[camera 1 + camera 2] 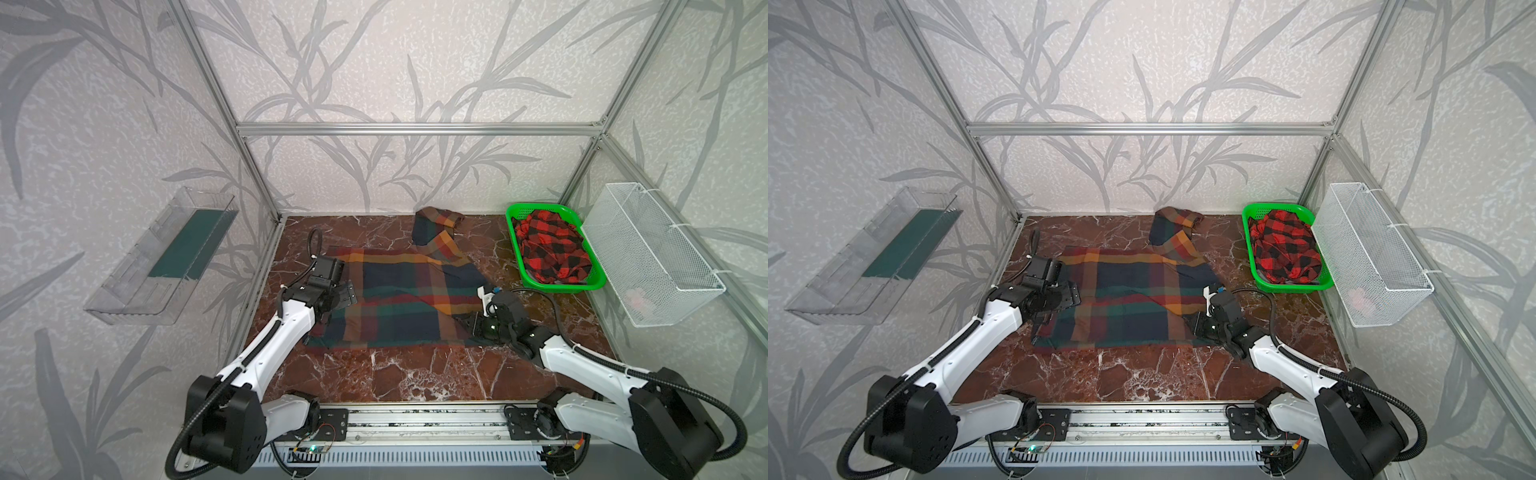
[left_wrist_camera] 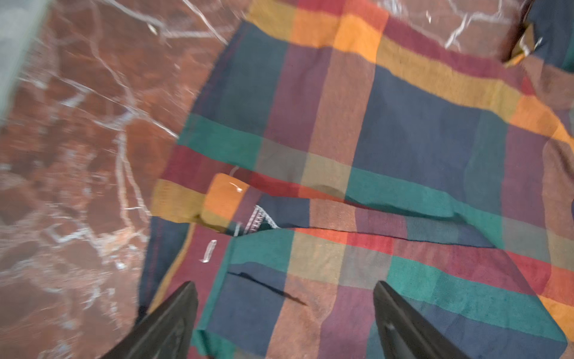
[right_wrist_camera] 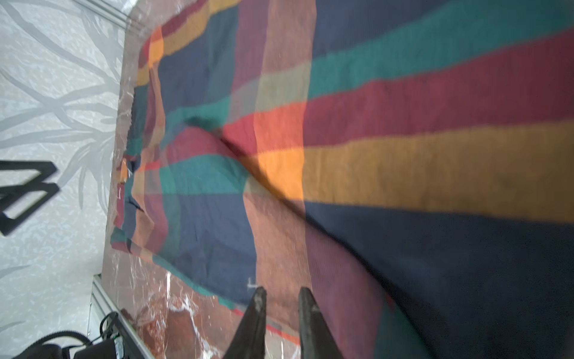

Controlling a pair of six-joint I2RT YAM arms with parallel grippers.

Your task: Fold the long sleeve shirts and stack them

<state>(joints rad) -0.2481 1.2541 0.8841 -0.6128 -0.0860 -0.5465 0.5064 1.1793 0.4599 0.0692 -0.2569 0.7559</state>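
Across the middle of the marble tabletop (image 1: 415,374) lies the block-plaid shirt (image 1: 399,299), spread flat in navy, orange, green and red, with one sleeve bunched up at its far edge. Over the shirt's left edge hangs the left gripper (image 2: 284,284), its fingers spread wide with nothing between them. At the shirt's near right corner sits the right gripper (image 3: 282,289), its fingers almost together over the hem; whether cloth is pinched between them cannot be told. Right of the shirt, near it but apart, a green basket (image 1: 557,286) holds the crumpled red-and-black check shirt (image 1: 552,249). Farther right of the shirt a white wire basket (image 1: 648,257) hangs on the wall, with something pale in its bottom, too faint to identify. Left of the shirt, a clear wall tray (image 1: 124,291) contains a dark green sheet (image 1: 187,245). Both wrist views are blurred.
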